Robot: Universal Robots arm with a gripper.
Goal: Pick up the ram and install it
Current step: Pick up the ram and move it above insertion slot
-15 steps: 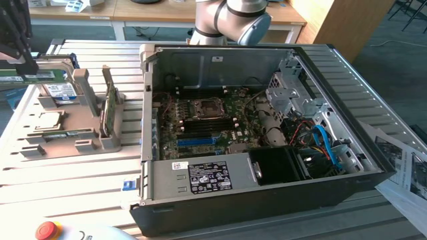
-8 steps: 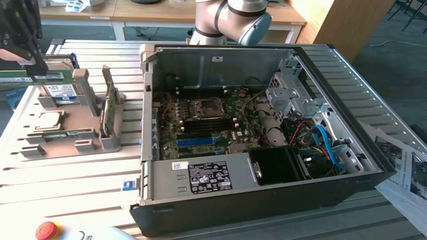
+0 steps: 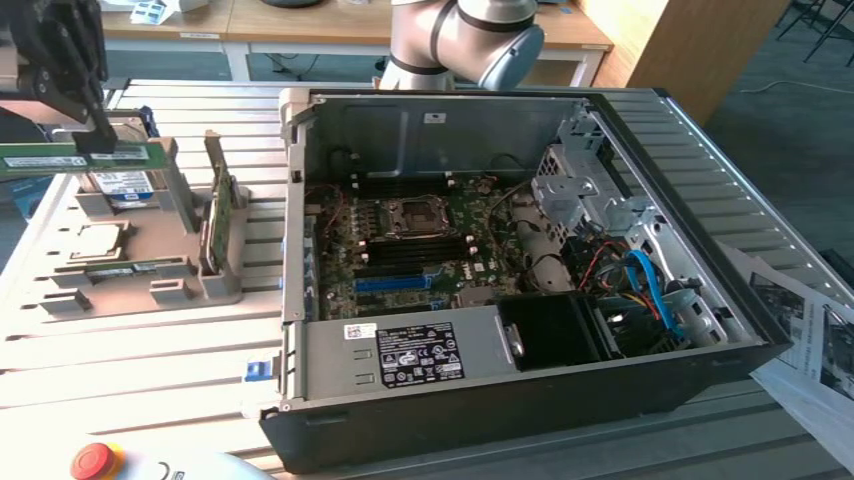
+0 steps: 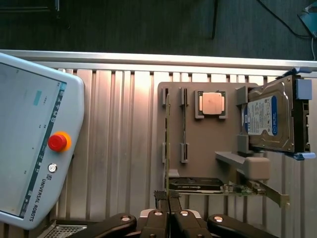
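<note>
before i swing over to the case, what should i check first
1. Grip on the ram: ok, the gripper is shut on it near mid-length.
2. Ram clear of the grey tray: ok, held above it, roughly level.
3. Computer case open: ok, the motherboard is exposed.
4. Memory slots empty: ok, no modules show in them.
5. Other parts seated in the tray: ok, the hard drive and processor sit in their holders.
</note>
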